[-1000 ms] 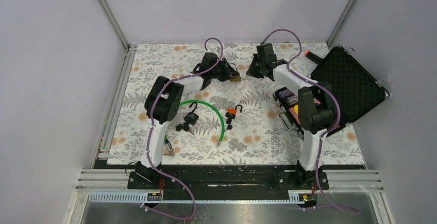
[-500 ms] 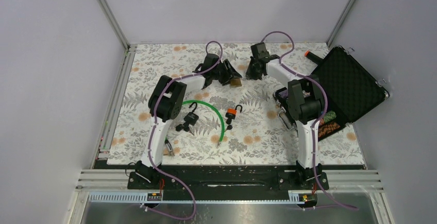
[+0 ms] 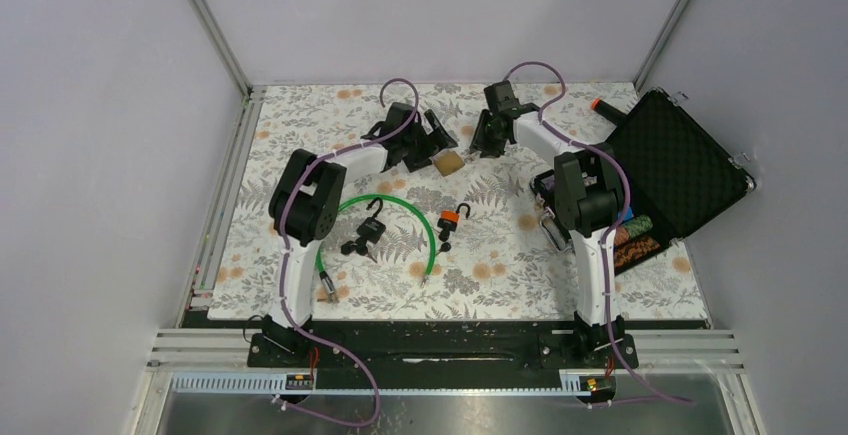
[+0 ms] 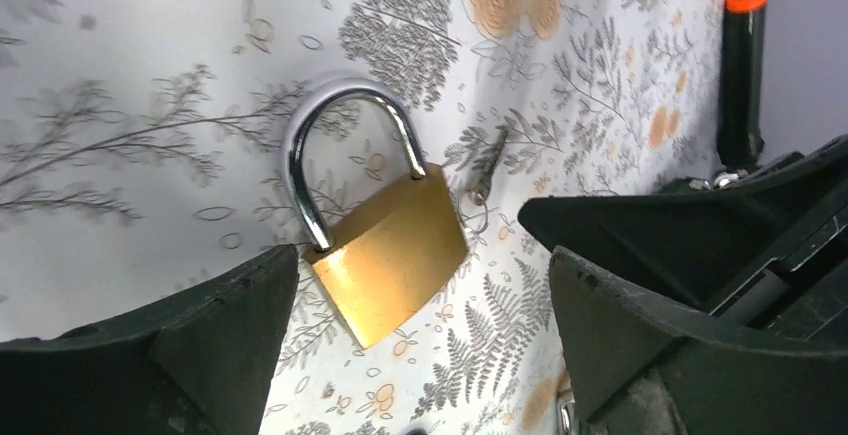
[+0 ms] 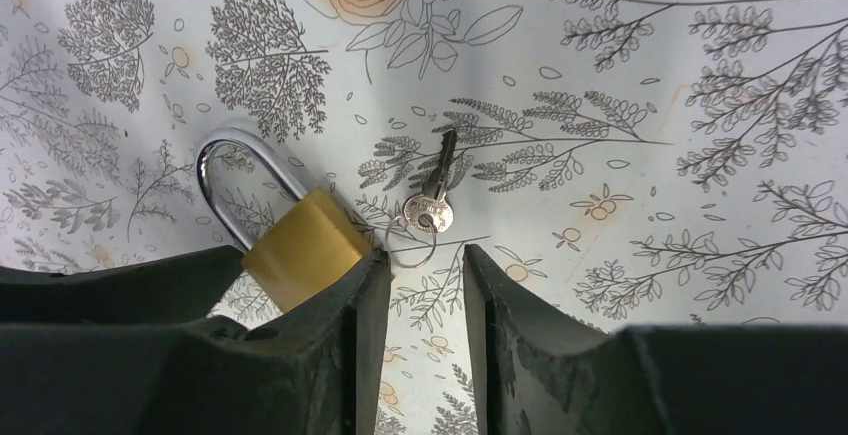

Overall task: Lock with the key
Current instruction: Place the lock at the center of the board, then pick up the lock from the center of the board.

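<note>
Straddling the padlock (image 4: 390, 255), left end effector (image 4: 418, 277) gapes; right end effector (image 5: 427, 257), barely parted, faces key (image 5: 436, 195).

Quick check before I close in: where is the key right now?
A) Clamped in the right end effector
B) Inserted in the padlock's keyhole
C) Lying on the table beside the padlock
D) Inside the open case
C: the right wrist view shows the key lying flat on the table, just beside the brass padlock, not inserted in it.
</note>
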Robot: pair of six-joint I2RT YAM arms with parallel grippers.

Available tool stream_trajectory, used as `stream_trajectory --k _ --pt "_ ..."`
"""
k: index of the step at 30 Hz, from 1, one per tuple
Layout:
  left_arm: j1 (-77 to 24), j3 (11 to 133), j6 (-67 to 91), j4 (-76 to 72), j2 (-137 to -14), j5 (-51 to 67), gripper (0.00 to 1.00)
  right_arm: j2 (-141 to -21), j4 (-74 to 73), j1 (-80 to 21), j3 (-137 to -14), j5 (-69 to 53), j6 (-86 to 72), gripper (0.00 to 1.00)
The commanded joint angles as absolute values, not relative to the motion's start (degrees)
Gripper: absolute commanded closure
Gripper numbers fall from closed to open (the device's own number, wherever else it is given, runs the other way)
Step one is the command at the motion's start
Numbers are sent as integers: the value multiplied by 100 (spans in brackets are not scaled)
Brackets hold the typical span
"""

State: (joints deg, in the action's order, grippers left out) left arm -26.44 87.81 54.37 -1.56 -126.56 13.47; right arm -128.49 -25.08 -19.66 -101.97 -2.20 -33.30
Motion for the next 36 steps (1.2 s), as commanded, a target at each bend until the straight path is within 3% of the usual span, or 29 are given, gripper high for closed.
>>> stream_trajectory --k 1,6,11,14,24,36 --pt "-2558 8686 5295 302 -12028 557 2 -12890 -2654 -1989 -10400 -583 -3330 59" --pt "-2475 8508 5183 600 -11688 298 1 -12524 -2551 -1986 -10048 -630 -3375 50" --pt "-2432 8119 4706 781 -11039 95 1 -11618 -1916 -2031 -8911 -776 -3147 22" --pt "-2431 7736 4329 914 -10369 23 1 -10950 -1559 -2235 -7993 -793 -2885 14" --pt "-2478 5890 3867 1146 -8010 -198 1 -9855 -1690 -3882 -6378 1035 -3701 13" --pt "-2531 5044 3645 1860 -6039 -503 1 -11022 -2609 -4456 -7561 2002 -4632 15"
